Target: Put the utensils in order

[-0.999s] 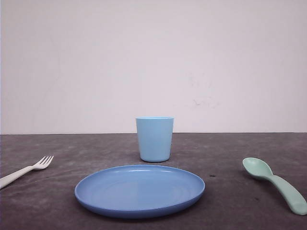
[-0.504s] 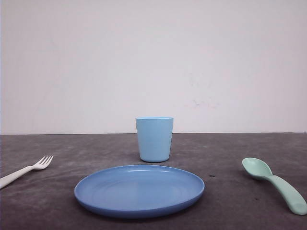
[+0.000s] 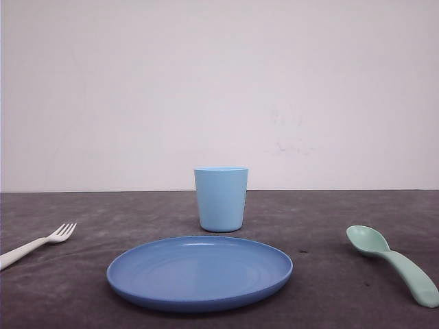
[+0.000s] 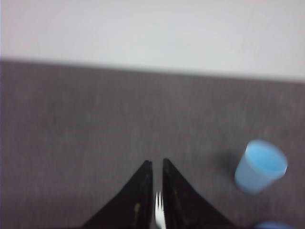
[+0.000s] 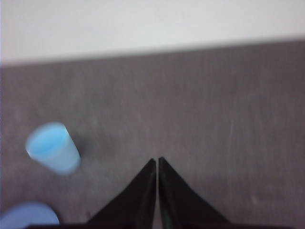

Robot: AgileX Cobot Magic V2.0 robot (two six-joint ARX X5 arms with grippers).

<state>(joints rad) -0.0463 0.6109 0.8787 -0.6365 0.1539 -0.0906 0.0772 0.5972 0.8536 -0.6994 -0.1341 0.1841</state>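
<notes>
From the front, the fork (image 3: 38, 244) is lying on the table (image 3: 329, 219) far to my left, tines pointing toward the cup (image 3: 221, 199). The spoon (image 3: 393, 264) is lying far to my right, bowl away from me. The plate (image 3: 199, 272) is sitting between them, just before the cup. My left gripper (image 4: 155, 164) is hanging above the table, jaws nearly together with a white sliver in the gap. My right gripper (image 5: 157, 161) is hovering, jaws pressed together on nothing.
</notes>
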